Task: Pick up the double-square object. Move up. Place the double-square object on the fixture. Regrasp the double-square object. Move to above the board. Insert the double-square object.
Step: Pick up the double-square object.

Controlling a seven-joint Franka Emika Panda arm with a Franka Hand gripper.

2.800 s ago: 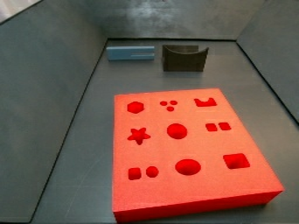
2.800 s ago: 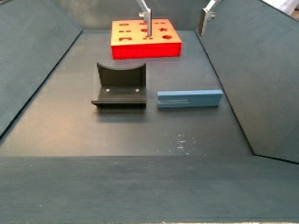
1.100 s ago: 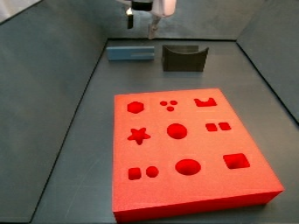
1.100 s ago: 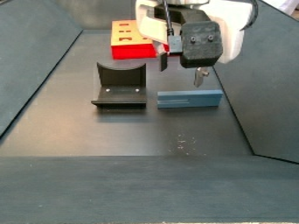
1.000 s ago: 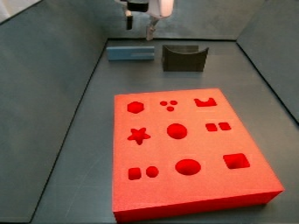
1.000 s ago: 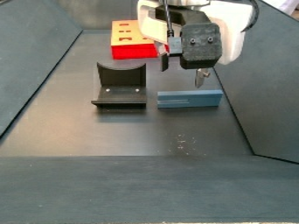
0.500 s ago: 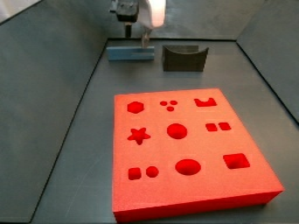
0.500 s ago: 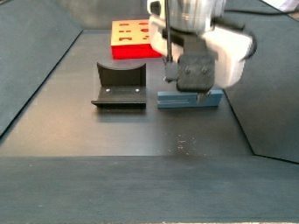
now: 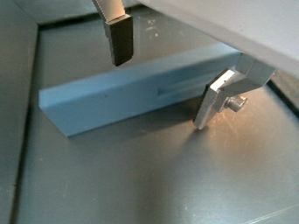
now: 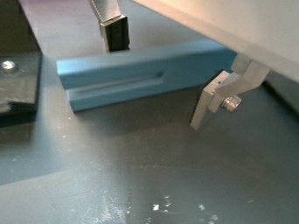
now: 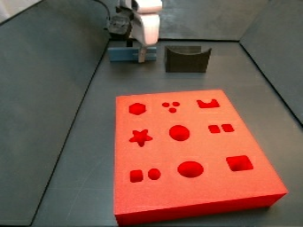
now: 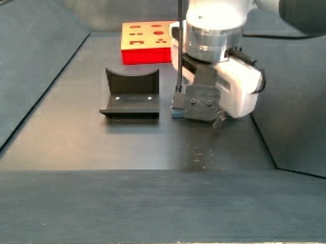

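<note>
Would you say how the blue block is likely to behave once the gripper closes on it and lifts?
The block looks rigid with flat sides, so it probably won't bend or roll. The open gripper straddles it near its middle, so it should stay roughly level when lifted.

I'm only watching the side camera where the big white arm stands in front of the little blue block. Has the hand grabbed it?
Observer: Not yet. In a wrist view the hand is open, one silver finger on each side of the double-square object.
Operator: Is the block lying flat?
Observer: Yes, flat on the floor; a long groove runs along its side.
Operator: Is anything in the red slab's holes? I see only its end.
Observer: No. In a side view the whole board shows, and every hole is empty.
</note>
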